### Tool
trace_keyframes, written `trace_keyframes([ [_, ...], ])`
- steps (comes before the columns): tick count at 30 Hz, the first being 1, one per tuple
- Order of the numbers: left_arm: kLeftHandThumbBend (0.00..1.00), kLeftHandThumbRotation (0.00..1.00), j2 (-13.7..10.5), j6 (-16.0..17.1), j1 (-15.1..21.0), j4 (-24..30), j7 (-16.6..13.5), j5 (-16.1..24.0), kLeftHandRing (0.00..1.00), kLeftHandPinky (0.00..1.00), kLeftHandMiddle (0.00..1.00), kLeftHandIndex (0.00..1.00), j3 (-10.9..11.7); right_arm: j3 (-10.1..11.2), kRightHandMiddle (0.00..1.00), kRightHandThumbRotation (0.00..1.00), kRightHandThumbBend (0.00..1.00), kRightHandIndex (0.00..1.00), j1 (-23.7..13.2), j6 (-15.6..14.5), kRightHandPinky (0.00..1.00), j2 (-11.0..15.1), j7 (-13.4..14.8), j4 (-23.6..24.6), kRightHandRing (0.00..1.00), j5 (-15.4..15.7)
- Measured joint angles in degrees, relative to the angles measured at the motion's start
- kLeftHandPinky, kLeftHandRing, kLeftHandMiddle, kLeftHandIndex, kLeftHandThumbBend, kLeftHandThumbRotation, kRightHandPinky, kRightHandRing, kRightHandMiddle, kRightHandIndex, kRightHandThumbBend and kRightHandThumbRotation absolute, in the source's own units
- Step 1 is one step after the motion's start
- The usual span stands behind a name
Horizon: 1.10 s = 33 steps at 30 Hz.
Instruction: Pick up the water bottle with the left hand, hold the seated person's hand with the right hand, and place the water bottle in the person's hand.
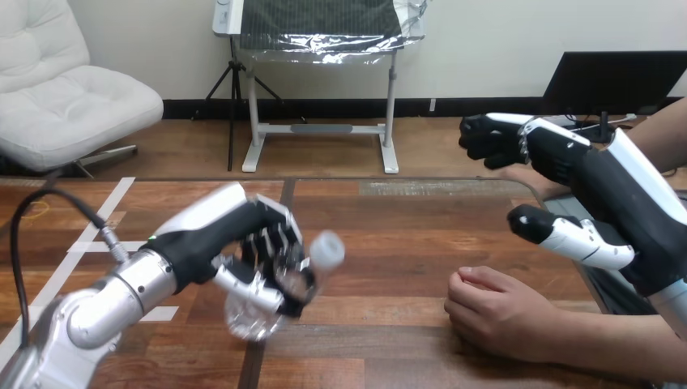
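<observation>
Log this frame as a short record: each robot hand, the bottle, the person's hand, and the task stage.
left hand: shut round the water bottle
water bottle: tilted, white cap towards the person's hand
right hand: open, raised above the table, holding nothing
person's hand: loosely closed, resting on the table, apart from both robot hands
stage: bottle grasped; person's hand not yet held

seemingly a robot test lab: white tape marks (pixel 112 201) on a wooden table (pixel 397 215).
</observation>
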<state>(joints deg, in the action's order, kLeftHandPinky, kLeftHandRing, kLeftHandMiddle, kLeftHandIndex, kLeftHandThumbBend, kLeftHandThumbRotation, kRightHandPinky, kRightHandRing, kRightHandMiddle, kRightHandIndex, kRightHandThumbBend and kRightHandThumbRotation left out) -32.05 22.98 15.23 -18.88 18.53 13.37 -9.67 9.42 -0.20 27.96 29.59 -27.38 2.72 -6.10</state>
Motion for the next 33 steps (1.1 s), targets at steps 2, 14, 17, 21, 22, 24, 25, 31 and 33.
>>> trace_keyframes([
  [2, 0.77, 0.00, 1.0, 0.0, -0.6, 1.0, -1.2, -0.6, 0.35, 0.31, 0.39, 0.42, 0.9, 0.0, 0.78, 0.80, 0.90, 0.79, -0.2, 0.0, 0.71, 0.0, 0.1, -0.6, 0.76, 0.5],
  [14, 0.78, 0.00, 5.9, 1.4, -3.3, 4.9, -8.2, -2.8, 0.32, 0.27, 0.37, 0.40, 5.2, -0.1, 0.78, 0.79, 0.91, 0.79, -0.9, 0.7, 0.68, 0.0, 1.3, -3.7, 0.75, 3.9],
  [17, 0.78, 0.00, 7.1, 1.7, -4.1, 5.7, -9.7, -3.7, 0.32, 0.27, 0.37, 0.40, 6.1, -0.2, 0.78, 0.79, 0.91, 0.79, -1.1, 1.1, 0.66, 0.0, 1.6, -4.6, 0.74, 4.8],
  [21, 0.76, 0.00, 8.7, 2.1, -5.1, 6.5, -11.4, -4.4, 0.32, 0.26, 0.37, 0.39, 7.3, -0.2, 0.77, 0.78, 0.90, 0.79, -1.5, 1.6, 0.64, 0.0, 1.9, -5.9, 0.74, 6.1],
  [22, 0.76, 0.00, 9.2, 2.1, -5.4, 6.8, -11.8, -4.6, 0.32, 0.27, 0.37, 0.39, 7.6, -0.2, 0.77, 0.78, 0.89, 0.79, -1.7, 1.7, 0.64, 0.0, 2.0, -6.2, 0.73, 6.4],
  [24, 0.75, 0.00, 9.9, 2.1, -6.1, 7.5, -12.5, -4.9, 0.32, 0.27, 0.37, 0.39, 8.1, -0.2, 0.77, 0.78, 0.89, 0.79, -1.9, 2.0, 0.64, 0.0, 2.2, -6.8, 0.73, 6.9],
  [25, 0.75, 0.00, 10.4, 2.1, -6.5, 7.8, -12.8, -5.0, 0.32, 0.27, 0.37, 0.39, 8.4, -0.2, 0.77, 0.78, 0.89, 0.79, -2.0, 2.2, 0.63, 0.0, 2.3, -7.1, 0.73, 7.2],
  [31, 0.72, 0.00, 12.0, 2.1, -8.4, 9.2, -14.1, -5.1, 0.33, 0.27, 0.37, 0.39, 9.3, -0.3, 0.77, 0.76, 0.86, 0.79, -2.6, 3.3, 0.61, 0.1, 2.6, -9.0, 0.72, 8.5],
  [33, 0.72, 0.00, 12.4, 2.1, -9.0, 9.8, -14.2, -5.1, 0.33, 0.27, 0.37, 0.39, 9.6, -0.3, 0.77, 0.75, 0.86, 0.79, -2.9, 3.8, 0.61, 0.2, 2.6, -9.7, 0.72, 8.7],
])
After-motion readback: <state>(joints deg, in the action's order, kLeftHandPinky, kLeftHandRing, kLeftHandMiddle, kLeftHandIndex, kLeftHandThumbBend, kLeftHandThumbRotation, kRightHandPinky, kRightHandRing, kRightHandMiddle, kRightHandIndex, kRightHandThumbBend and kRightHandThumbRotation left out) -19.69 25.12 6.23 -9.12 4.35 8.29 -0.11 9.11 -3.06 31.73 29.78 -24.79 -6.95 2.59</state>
